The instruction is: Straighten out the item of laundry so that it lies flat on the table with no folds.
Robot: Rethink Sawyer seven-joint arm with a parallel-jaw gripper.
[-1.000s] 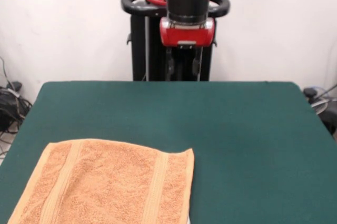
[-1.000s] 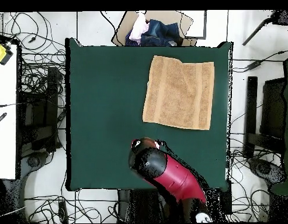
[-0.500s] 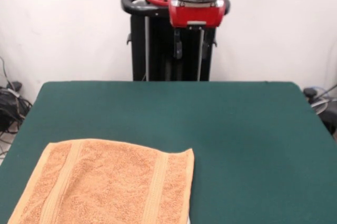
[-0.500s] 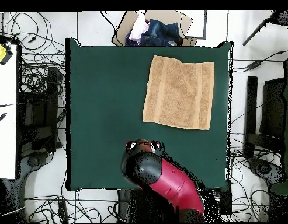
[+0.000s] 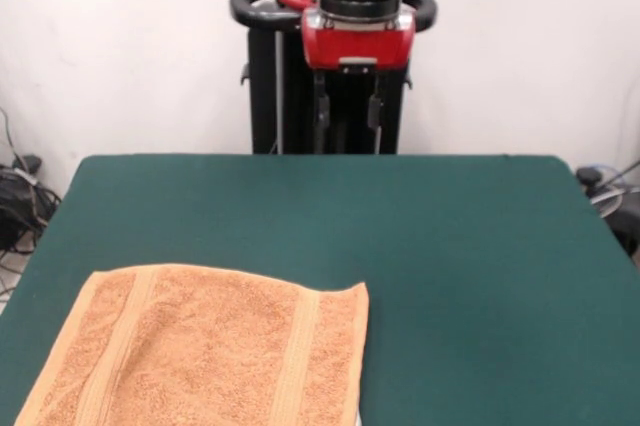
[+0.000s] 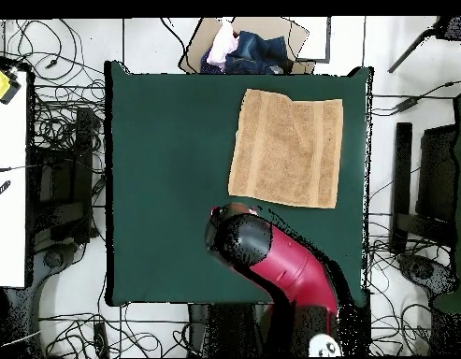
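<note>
The orange-tan towel (image 5: 205,351) lies spread flat at the near left corner of the dark green table (image 5: 460,266), with woven bands running along two sides. From above the towel (image 6: 287,148) is a smooth rough square near one table corner, and the green table (image 6: 168,168) reaches well beyond it. My gripper (image 5: 347,118) hangs high over the middle of the table, well away from the towel, its two fingers apart and nothing between them. In the overhead view the red and black arm (image 6: 271,262) hides the fingers.
A box of bundled clothes (image 6: 248,47) sits just beyond the table edge nearest the towel. Cables litter the floor around the table. A white bench (image 6: 7,178) stands off one side.
The gripper rose between the first two frames, then came back down a little and shifted slightly left in the front view. The towel has not moved.
</note>
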